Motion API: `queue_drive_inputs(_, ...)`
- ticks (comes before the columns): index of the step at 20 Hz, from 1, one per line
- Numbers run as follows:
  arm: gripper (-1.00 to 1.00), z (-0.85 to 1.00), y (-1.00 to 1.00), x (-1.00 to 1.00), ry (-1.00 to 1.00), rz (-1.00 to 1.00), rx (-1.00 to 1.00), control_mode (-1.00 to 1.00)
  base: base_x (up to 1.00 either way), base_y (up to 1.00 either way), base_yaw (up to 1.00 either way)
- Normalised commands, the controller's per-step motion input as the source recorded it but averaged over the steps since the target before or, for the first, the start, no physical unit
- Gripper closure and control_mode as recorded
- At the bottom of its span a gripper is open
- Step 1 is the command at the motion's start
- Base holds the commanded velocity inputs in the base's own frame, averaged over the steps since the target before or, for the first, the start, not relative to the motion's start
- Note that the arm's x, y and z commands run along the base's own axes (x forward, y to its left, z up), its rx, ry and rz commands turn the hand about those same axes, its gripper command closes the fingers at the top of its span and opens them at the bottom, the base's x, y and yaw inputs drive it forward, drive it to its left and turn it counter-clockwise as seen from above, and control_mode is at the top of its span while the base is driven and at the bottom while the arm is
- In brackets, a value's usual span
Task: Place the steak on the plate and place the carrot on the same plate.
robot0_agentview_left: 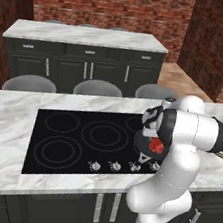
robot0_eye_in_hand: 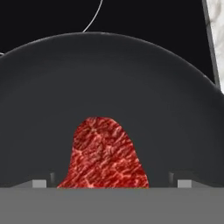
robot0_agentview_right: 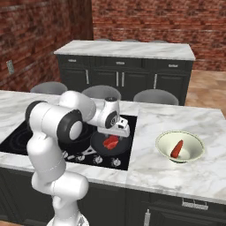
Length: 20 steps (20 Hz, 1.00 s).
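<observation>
the gripper (robot0_eye_in_hand: 112, 183) hangs wide open just over the steak (robot0_eye_in_hand: 104, 155), which lies in the black pan (robot0_eye_in_hand: 175, 122). the carrot (robot0_agentview_right: 177, 148) sits in a bowl (robot0_agentview_right: 164, 143) on the desk (robot0_agentview_right: 167, 170).

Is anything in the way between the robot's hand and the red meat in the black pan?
No. The gripper hangs open right above the small flat red steak in the round black frying pan, with nothing visible between them.

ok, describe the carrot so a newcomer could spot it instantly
Start at the black cooktop, then move onto the marble counter beside it. A cream bowl sits there; the carrot is the slim orange-red stick inside, unlike the broad red steak in the pan.
</observation>
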Motion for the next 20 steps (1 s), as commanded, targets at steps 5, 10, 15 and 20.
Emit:
queue_drive_inputs(5,-1.00,-0.22,0.00,0.10,0.00,0.00,0.00,-1.00,0.00,0.00,0.00)
queue_drive_inputs(10,-1.00,-0.23,0.00,0.09,0.00,0.00,0.00,-1.00,0.00,0.00,0.00)
queue_drive_inputs(15,-1.00,-0.21,0.00,0.01,0.00,0.00,0.02,-1.00,0.00,0.00,0.00)
queue_drive_inputs(20,1.00,-0.11,0.00,0.00,0.00,0.00,0.01,-1.00,0.00,0.00,0.00)
